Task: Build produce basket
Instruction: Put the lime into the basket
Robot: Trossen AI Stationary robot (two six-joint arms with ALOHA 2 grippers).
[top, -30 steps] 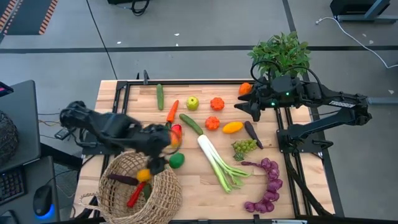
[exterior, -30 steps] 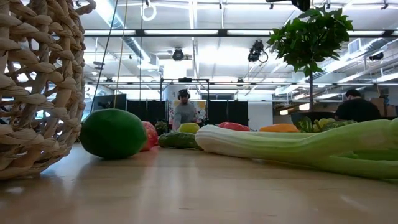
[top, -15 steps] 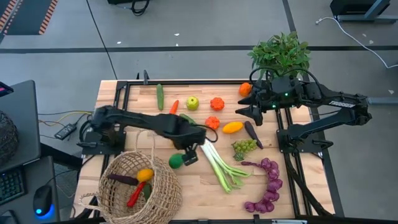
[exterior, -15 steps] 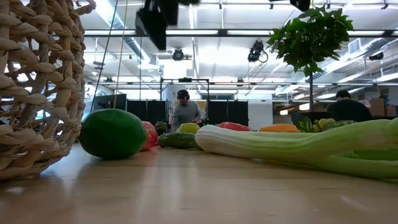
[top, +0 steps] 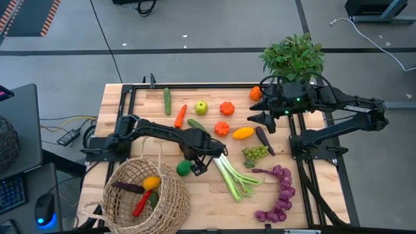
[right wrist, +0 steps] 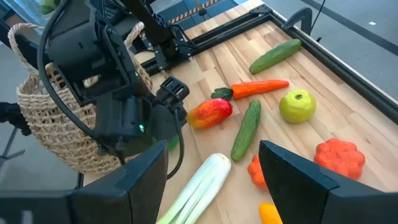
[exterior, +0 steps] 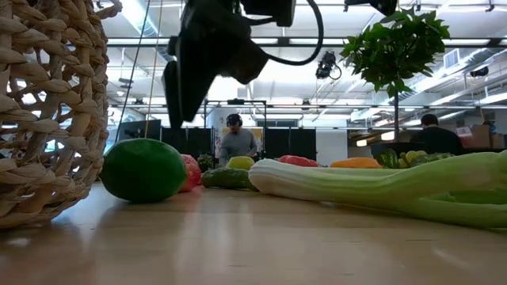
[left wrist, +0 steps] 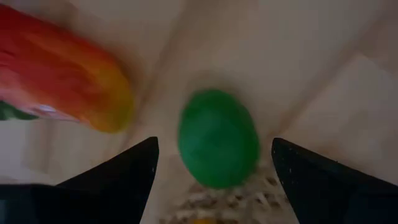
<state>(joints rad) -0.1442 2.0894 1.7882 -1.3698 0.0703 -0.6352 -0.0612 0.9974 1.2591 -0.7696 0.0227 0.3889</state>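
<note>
The tan wicker basket (top: 146, 195) stands at the table's near left and holds a few toy produce pieces. A round green fruit (top: 184, 168) lies on the wood just right of it. My left gripper (top: 195, 164) points down and hangs open a little above the fruit. In the left wrist view the green fruit (left wrist: 217, 138) shows between the two fingers of that gripper (left wrist: 214, 146). The low view shows the left gripper (exterior: 184, 103) clear above the fruit (exterior: 142, 169). My right gripper (top: 257, 112) waits open and high over the far right of the table.
A red-yellow pepper (left wrist: 62, 81) lies close beside the green fruit, and the leek (top: 231, 172) lies just right of the gripper. Cucumbers, a carrot (top: 180, 116), a green apple (top: 201, 107), a string of purple onions (top: 279, 195) and other produce are spread across the table. A potted plant (top: 294, 57) stands far right.
My left gripper has swung from above the basket toward the table's right and come down, tipping until it points straight down. It now hangs over the green fruit. Its fingers have stayed open. The produce has not moved.
</note>
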